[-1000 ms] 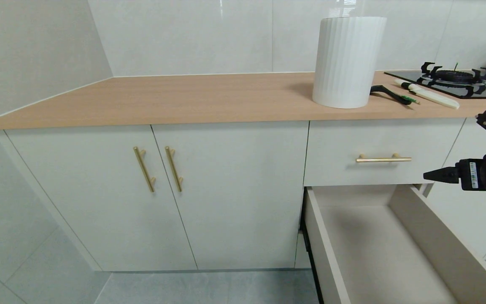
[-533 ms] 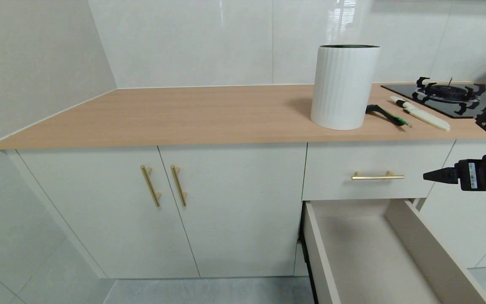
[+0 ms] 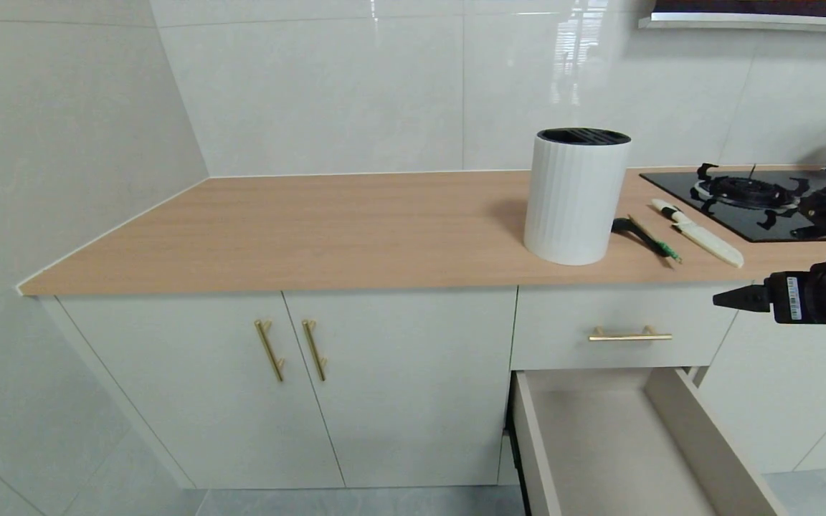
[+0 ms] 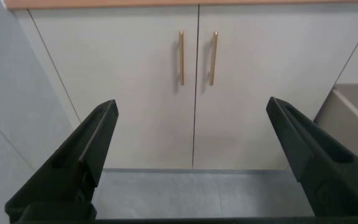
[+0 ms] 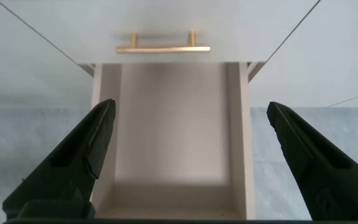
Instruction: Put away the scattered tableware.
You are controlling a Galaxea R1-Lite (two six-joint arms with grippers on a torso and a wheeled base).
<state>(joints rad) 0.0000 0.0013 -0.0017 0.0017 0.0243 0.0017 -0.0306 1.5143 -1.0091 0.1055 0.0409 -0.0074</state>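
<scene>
Your left gripper (image 4: pixel 191 104) and right gripper (image 5: pixel 191 104) are both spread wide, empty. White knife (image 3: pixel 700 233) and black-handled tool (image 3: pixel 639 233) lie on the countertop (image 3: pixel 312 229) right of centre, beside the ribbed holder (image 3: pixel 576 195); open drawer (image 3: pixel 707 444) lower right. Label (image 3: pixel 794 297) on your right gripper: print unreadable.

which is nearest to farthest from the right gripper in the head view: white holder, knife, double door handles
From the right gripper:
1. Knife, on the counter just past it.
2. White holder, further left on the counter.
3. Double door handles, far left below the counter.
</scene>
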